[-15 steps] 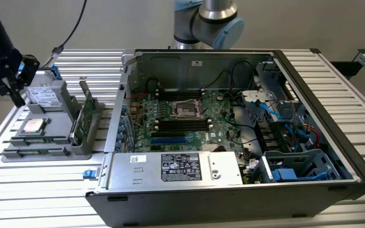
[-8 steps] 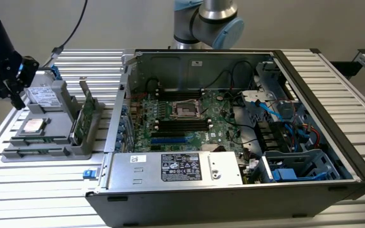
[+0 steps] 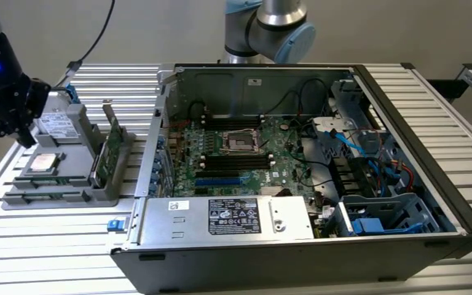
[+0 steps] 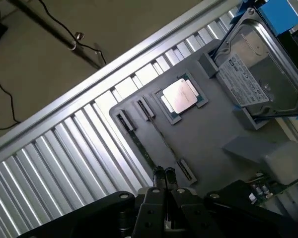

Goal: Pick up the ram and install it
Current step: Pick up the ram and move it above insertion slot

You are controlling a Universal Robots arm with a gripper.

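Wrist view: ram (image 4: 139, 146) lies along the tray (image 4: 203, 124) (one end near closed jaws)

Grey tray (image 4: 208, 134), silver processor chip (image 4: 180, 95), green motherboard (image 3: 289, 163), black claw (image 4: 165, 172), ribbed silver table (image 3: 56, 246)

One robot arm (image 3: 269, 27) carries one gripper (image 4: 164, 173), and on the slatted table (image 3: 47, 246) stand one open computer case (image 3: 302, 267) and, on the exterior view's left, one grey tray (image 3: 72, 190). The tray holds one square silver processor chip (image 4: 180, 95), one hard drive (image 4: 260, 74) and one upright green expansion card (image 3: 113, 144), and has two ram sticks in grey end holders. Inside the case lie one green motherboard (image 3: 285, 166) with one processor socket (image 3: 242, 141), and one labelled power supply (image 3: 228, 216) at the near side, plus blue cables (image 3: 353, 142) too tangled to count
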